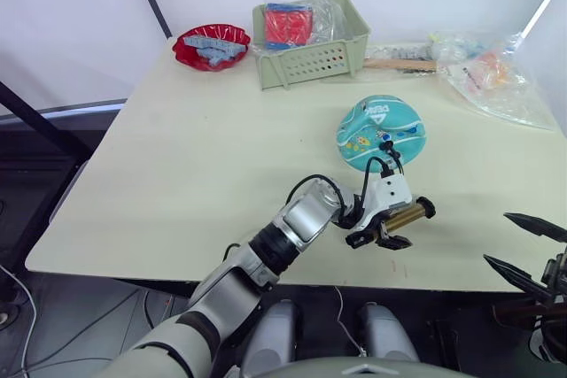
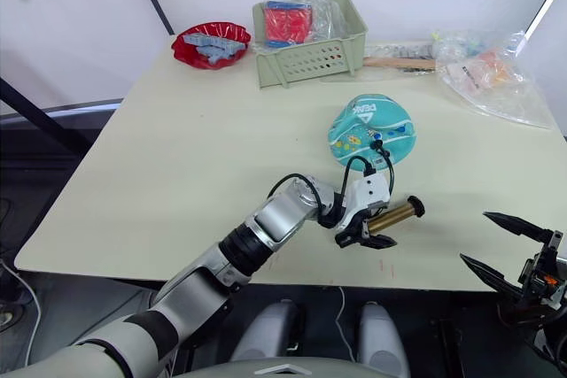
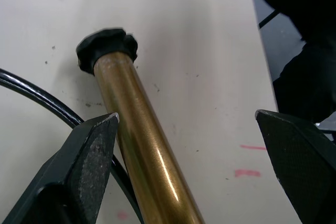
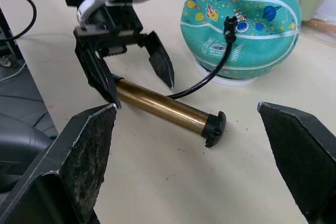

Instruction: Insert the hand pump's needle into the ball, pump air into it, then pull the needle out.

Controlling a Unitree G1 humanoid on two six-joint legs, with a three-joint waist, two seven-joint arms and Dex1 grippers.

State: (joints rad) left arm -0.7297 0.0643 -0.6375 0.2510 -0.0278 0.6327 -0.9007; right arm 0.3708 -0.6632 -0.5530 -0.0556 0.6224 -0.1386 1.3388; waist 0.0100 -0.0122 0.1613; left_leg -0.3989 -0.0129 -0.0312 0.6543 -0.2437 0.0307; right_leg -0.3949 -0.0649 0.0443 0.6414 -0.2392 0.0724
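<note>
The teal ball (image 1: 381, 133) rests on a white ring (image 4: 226, 81) right of the table's centre. The needle's black fitting (image 4: 229, 24) sits against the ball's skin, and the pin itself is hidden. A thin black hose (image 4: 207, 80) curves down from it to the gold hand pump (image 1: 406, 216), which lies flat on the table in front of the ball. My left gripper (image 1: 379, 235) is open and straddles the pump's tube (image 3: 142, 145), with one finger (image 3: 94, 150) close beside it. At the table's front right corner my right gripper (image 1: 523, 250) is open and holds nothing.
A green basket (image 1: 310, 42) with a red packet stands at the back, with a red bowl (image 1: 211, 46) to its left. A wooden-handled tool (image 1: 399, 65) and plastic bags (image 1: 496, 77) lie at the back right. The table's front edge (image 1: 266, 279) runs just in front of the pump.
</note>
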